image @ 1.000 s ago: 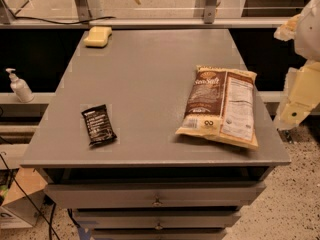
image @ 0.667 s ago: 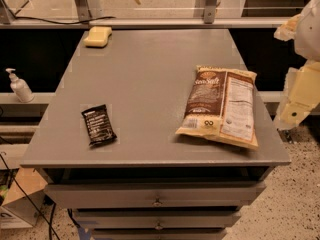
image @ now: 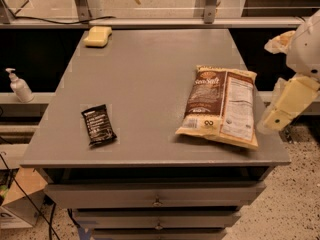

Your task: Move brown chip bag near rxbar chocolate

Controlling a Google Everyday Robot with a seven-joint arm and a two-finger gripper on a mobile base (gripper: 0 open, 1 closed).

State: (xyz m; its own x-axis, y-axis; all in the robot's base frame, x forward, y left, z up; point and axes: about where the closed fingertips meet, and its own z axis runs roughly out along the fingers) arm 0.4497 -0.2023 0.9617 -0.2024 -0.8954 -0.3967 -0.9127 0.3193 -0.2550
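Mostly clear view, right side cut off. Table [image: 145, 84] is grey, flat top, with drawers under the front edge partly in shadow. At the right frame edge, only part of the robot arm shows; its upper body is cropped. The gripper [image: 281, 113] is the cream-coloured piece hanging just off the table's right edge, beside the bag and not touching it. The claw is wide open.

Bag [image: 220, 106] lies flat on the right half of the table, near the front right corner. Its long axis runs front to back, with the top toward the far edge and leaning slightly right. The brown face is on the left, the white panel on the right, and the print is too small to read.

Bar [image: 99, 125] lies flat at front left, well apart from the bag. Its long axis runs roughly front to back, far end tipped left.

Sponge [image: 98, 36] sits at the back left corner. Bottle [image: 20, 86] stands on a shelf left of the table.
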